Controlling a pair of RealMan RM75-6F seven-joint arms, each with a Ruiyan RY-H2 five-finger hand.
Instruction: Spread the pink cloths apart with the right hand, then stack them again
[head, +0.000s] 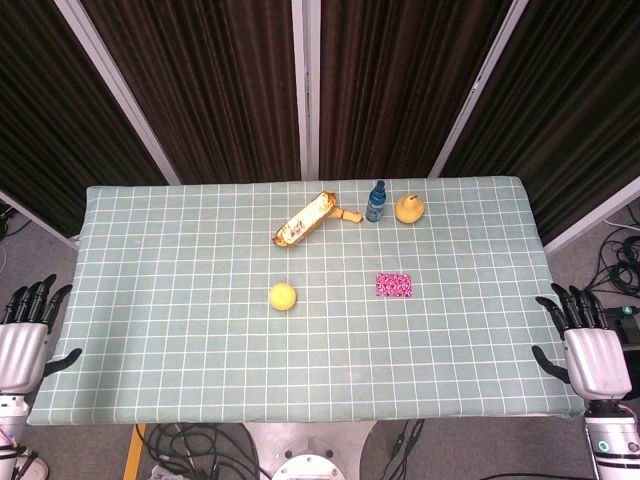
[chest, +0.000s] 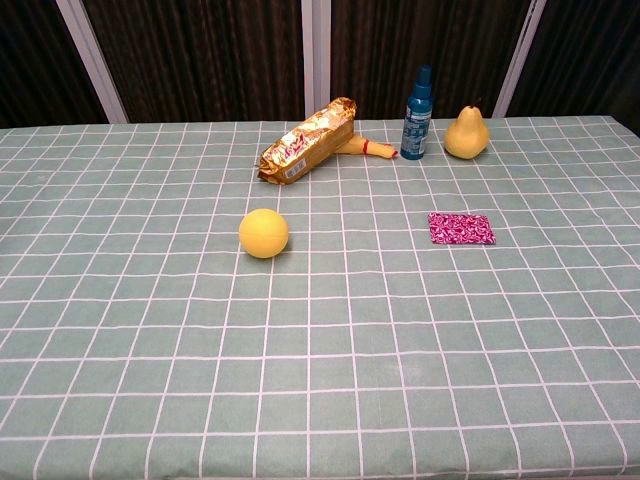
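The pink patterned cloths (head: 394, 285) lie as one small folded stack right of the table's middle, also seen in the chest view (chest: 461, 228). My right hand (head: 588, 345) hovers off the table's right front corner, fingers apart and empty, well away from the cloths. My left hand (head: 25, 330) is off the left front corner, fingers spread, holding nothing. Neither hand shows in the chest view.
A yellow ball (head: 283, 296) sits left of the cloths. At the back stand a gold snack packet (head: 305, 218), a blue bottle (head: 376, 201) and a yellow pear (head: 408, 208). The green checked tablecloth (head: 180, 350) covers the table.
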